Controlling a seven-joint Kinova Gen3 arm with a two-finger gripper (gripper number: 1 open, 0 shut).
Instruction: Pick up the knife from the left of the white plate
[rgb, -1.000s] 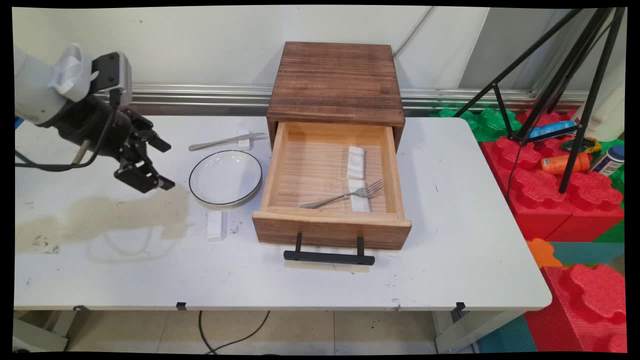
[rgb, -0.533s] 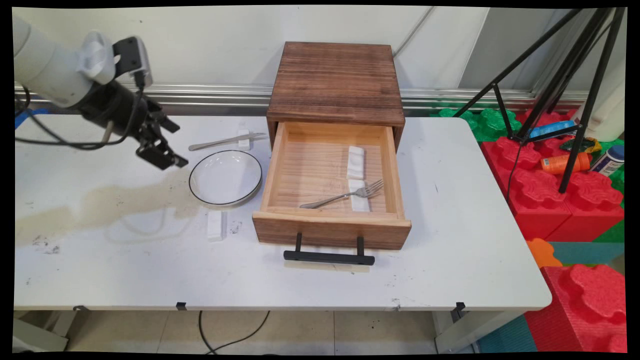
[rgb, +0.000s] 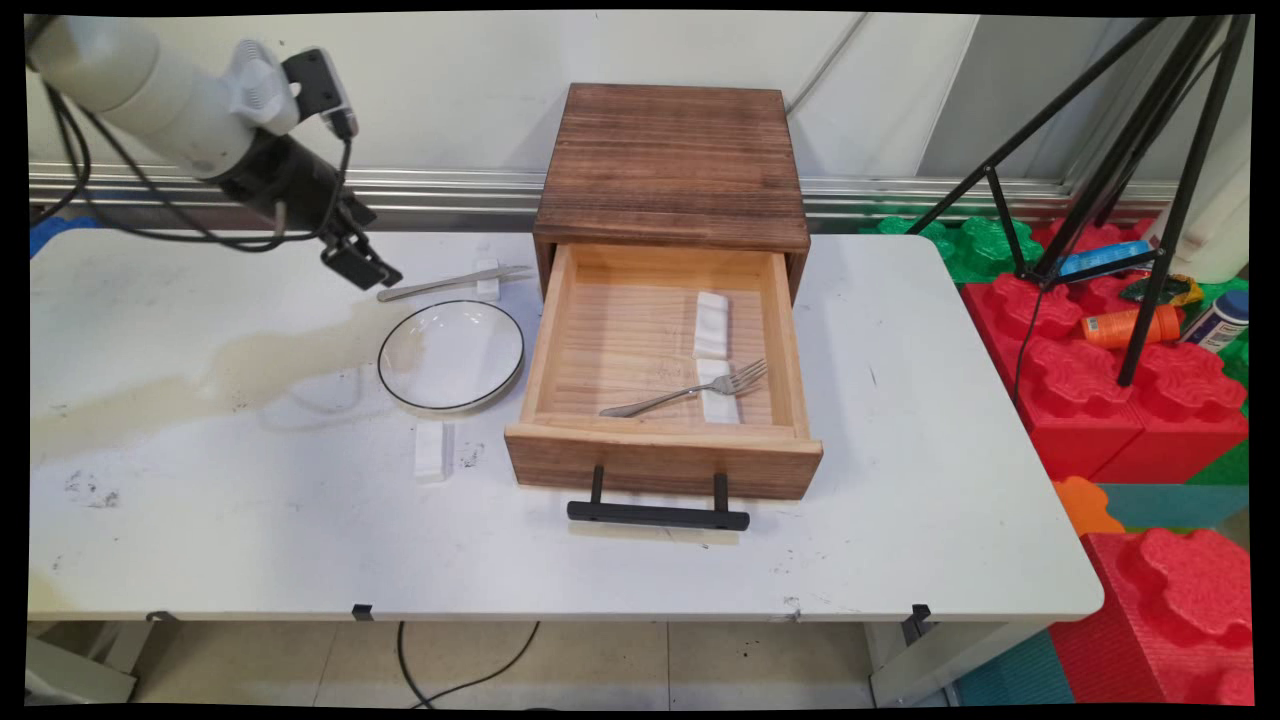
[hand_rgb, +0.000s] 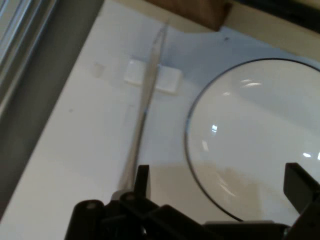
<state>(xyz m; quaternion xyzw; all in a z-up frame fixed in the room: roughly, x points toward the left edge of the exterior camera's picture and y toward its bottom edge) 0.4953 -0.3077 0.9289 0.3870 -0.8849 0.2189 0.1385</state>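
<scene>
Tabletop (rgb: 900, 520), white, with the arm's brownish shadow on the left side.

Near: a small white block (rgb: 430, 449) is lying on the tabletop just left of the drawer's front corner. The drawer's black handle (rgb: 657, 513) is facing the near edge.

Middle: the wooden drawer (rgb: 662, 455) is standing pulled out. Inside it a fork (rgb: 690, 389) is lying with its neck across a white rest (rgb: 717, 392); a second white rest (rgb: 711, 325) is sitting farther back, nothing on it. Left of the drawer, a white plate (rgb: 451, 355) with a dark rim is sitting flat on the tabletop.

Far: beyond the plate a knife (rgb: 450, 284) is lying crosswise, its blade end propped on a small white rest (rgb: 488, 280) close to the wooden box (rgb: 672, 165) that houses the drawer.

The gripper (rgb: 362, 265) is hanging above the tabletop just left of the knife's handle end, apart from it. In the hand view the fingers (hand_rgb: 142, 181) are standing spread wide, grasping nothing, with the knife (hand_rgb: 145, 107) running away past the left one and the plate (hand_rgb: 260, 135) between and beyond them.

Right of the tabletop: black tripod legs (rgb: 1150, 190) over red foam blocks (rgb: 1120, 400).
</scene>
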